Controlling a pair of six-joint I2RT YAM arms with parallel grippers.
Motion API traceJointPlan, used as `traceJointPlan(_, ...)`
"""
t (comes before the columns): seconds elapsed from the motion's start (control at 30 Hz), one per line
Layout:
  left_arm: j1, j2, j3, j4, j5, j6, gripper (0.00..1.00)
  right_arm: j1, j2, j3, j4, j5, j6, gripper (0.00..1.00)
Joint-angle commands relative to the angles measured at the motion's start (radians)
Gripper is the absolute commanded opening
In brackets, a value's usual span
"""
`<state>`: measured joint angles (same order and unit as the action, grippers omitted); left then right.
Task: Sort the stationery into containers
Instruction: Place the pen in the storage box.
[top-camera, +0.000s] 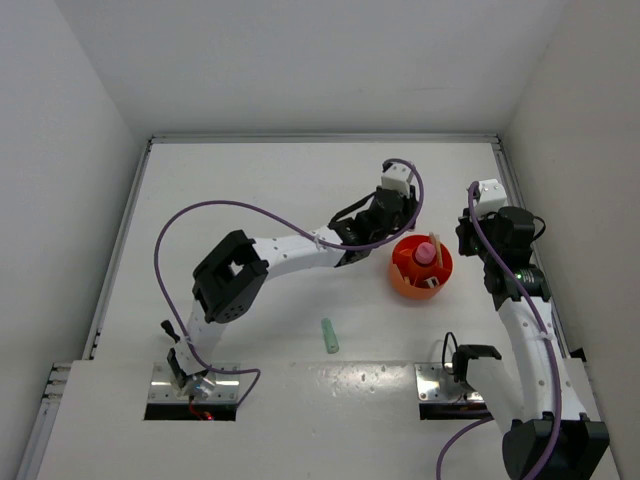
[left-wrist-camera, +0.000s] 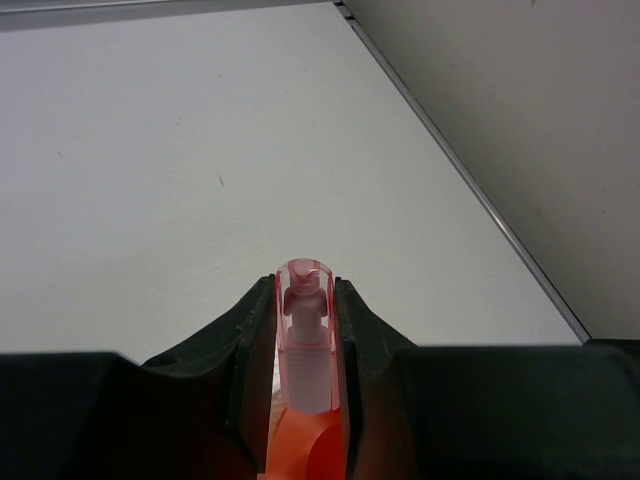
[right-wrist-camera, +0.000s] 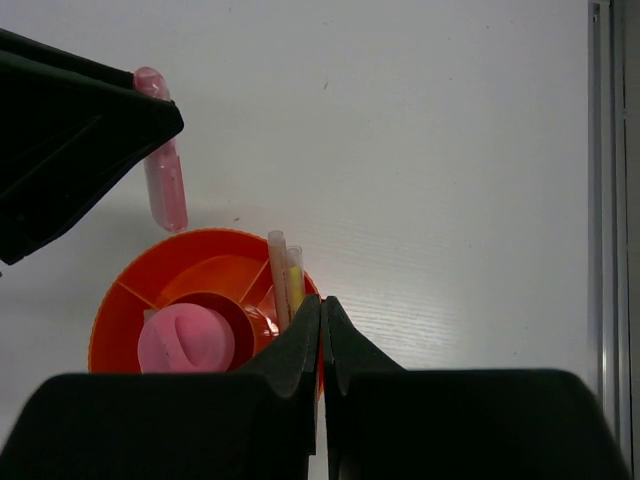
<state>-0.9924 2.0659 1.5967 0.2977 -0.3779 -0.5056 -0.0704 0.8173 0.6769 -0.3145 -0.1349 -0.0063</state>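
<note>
Nearest your bases, a mint-green stubby marker (top-camera: 329, 336) lies flat on the table (top-camera: 250, 180), well back from both tools. Farther out, the round orange-red tub (top-camera: 405, 282) sits just ahead of your right gripper (right-wrist-camera: 321, 310). It has a pink cap (right-wrist-camera: 187, 340) in its hub and two thin sticks (right-wrist-camera: 285, 275) standing in one compartment. Your right arm bends toward it, jaws pressed together, empty. Your left arm reaches across, its left gripper (left-wrist-camera: 305, 300) narrowly clamped on a translucent pink marker (left-wrist-camera: 305, 350) near the tub's far rim.

left arm (top-camera: 290, 252): elbow raised, forearm reaching forward-right | left gripper (left-wrist-camera: 306, 292): jaws clamped on pink marker (left-wrist-camera: 305, 345) | right arm (top-camera: 525, 310): reaching forward | right gripper (right-wrist-camera: 321, 325): fingers pressed together, empty
</note>
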Motion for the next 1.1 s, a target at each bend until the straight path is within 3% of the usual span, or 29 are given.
traceJointPlan(0.0, -0.017, 0.010, -0.012, 0.064, 0.017, -0.019, 0.00, -0.005, 0.000, -0.002, 0.045, 0.024, 0.005, 0.00)
traceJointPlan(0.67, -0.063, 0.071, -0.023, 0.055, 0.047, -0.039, 0.00, -0.005, 0.000, -0.002, 0.045, 0.034, 0.005, 0.00)
traceJointPlan(0.73, -0.063, 0.071, -0.023, 0.055, 0.037, -0.039, 0.13, -0.005, 0.000, -0.002, 0.045, 0.034, 0.005, 0.00)
traceJointPlan(0.77, -0.063, 0.071, -0.023, 0.055, 0.037, -0.039, 0.23, -0.005, 0.000, -0.002, 0.045, 0.034, 0.005, 0.00)
traceJointPlan(0.8, -0.063, 0.071, -0.032, 0.055, 0.037, -0.039, 0.39, -0.005, 0.000, -0.002, 0.045, 0.034, 0.005, 0.02)
traceJointPlan(0.83, -0.063, 0.071, -0.032, 0.046, 0.024, -0.039, 0.45, -0.005, 0.000, -0.002, 0.045, 0.034, 0.005, 0.02)
traceJointPlan(0.9, -0.063, 0.071, -0.032, 0.035, 0.014, -0.039, 0.51, -0.005, 0.000, -0.002, 0.045, 0.034, 0.005, 0.02)
traceJointPlan(1.07, -0.063, 0.060, -0.021, 0.025, -0.016, -0.039, 0.52, -0.005, 0.000, -0.002, 0.045, 0.034, 0.005, 0.02)
